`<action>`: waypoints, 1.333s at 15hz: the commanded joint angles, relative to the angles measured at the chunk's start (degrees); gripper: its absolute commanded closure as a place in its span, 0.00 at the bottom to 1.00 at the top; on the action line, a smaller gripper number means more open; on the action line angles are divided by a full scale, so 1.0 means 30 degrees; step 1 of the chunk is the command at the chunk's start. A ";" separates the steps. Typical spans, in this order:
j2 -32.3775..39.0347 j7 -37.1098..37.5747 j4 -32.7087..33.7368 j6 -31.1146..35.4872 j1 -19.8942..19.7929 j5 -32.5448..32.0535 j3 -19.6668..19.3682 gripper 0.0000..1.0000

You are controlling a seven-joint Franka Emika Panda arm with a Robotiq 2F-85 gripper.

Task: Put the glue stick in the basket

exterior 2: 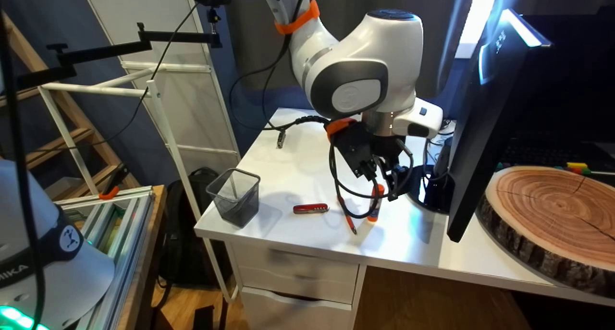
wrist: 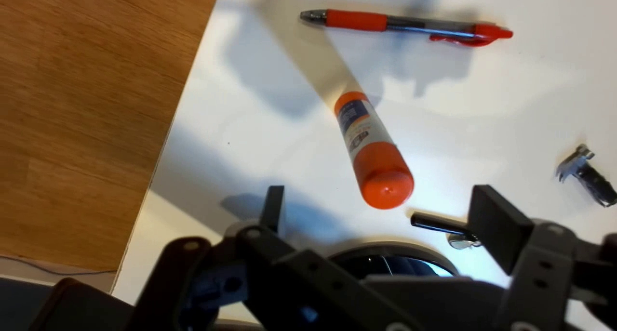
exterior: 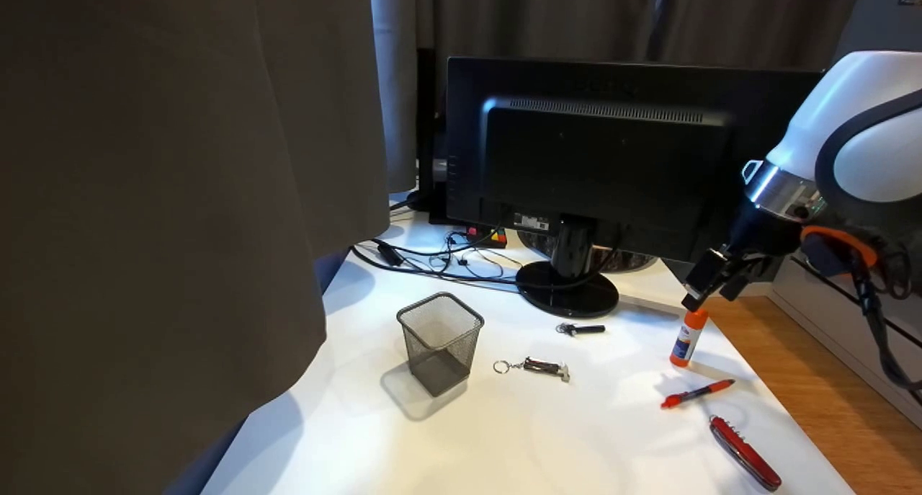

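Cables (exterior 2: 332, 162) hang in loops before the glue stick (wrist: 373, 145) in an exterior view and cover a part of it. It stands upright on the white table (exterior: 576, 430), near the edge. The gripper (wrist: 380, 201) is above it, its two fingers spread wide apart and, in the wrist view, both clear of it. Near it lie a red pen (wrist: 407, 24) and, farther, a red pocket knife (exterior: 745, 455); a small black keychain (exterior: 587, 329) lies near the monitor foot (exterior: 576, 304). Between the glue stick and a mesh basket (exterior: 420, 354), which stands well apart, lies a keychain hammer (exterior: 545, 367). In an exterior view a similar basket (exterior 2: 240, 207) stands near the table corner; I cannot say if it is the same one.

A large dark shape (exterior: 158, 192) fills the left side of an exterior view and hides a part of the table; what it is remains unclear. In the wrist view the keychain hammer reaches the picture border, and the monitor foot is partly behind the gripper.
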 commanded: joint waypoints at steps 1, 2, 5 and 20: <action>0.0062 0.1579 0.0003 -0.0172 0.1182 -0.1323 -0.1127 0.34; 0.0259 0.1623 0.0026 -0.0010 0.1170 -0.1252 -0.0998 0.36; 0.0689 0.1663 0.0191 0.0094 0.1119 -0.0887 -0.0559 0.62; 0.1025 0.4956 0.0051 0.1243 0.3915 -0.3015 -0.3334 0.52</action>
